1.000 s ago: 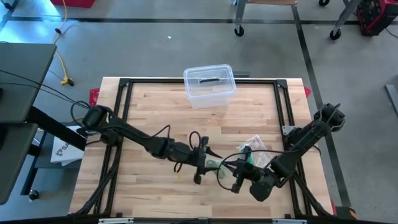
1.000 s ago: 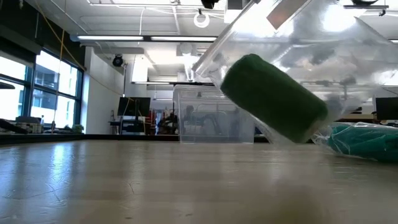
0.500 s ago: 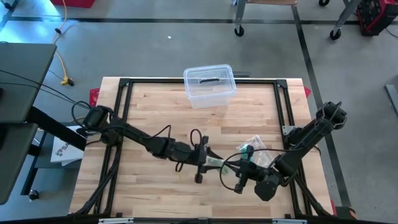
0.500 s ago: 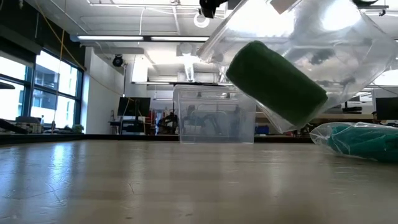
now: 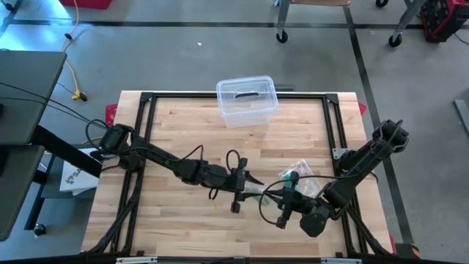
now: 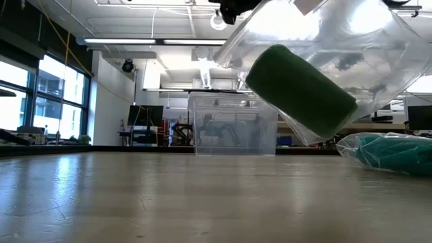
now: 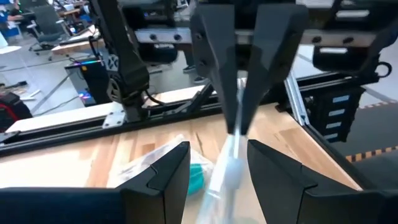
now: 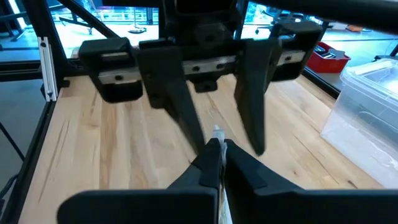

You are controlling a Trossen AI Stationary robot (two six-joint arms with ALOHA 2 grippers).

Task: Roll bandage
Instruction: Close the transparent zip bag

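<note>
1. The right gripper point(image 5: 282, 207), near the worktop's middle, slightly to the front and right, is pinched tight on the rim of a clear plastic bag point(image 6: 324, 61).
2. The bag hangs clear of the wooden worktop point(image 5: 168, 213), with a dark green bandage roll point(image 6: 300, 99) lying tilted inside it.
3. The left gripper point(image 5: 239, 192), just beside the right one towards the worktop's middle, has its fingers apart, straddling the same rim without pressing it.
4. A second bag holding teal material point(image 6: 388, 152) rests on the worktop near the right edge.
5. A clear lidded box point(image 5: 247, 100) stands at the middle of the far edge.
</note>
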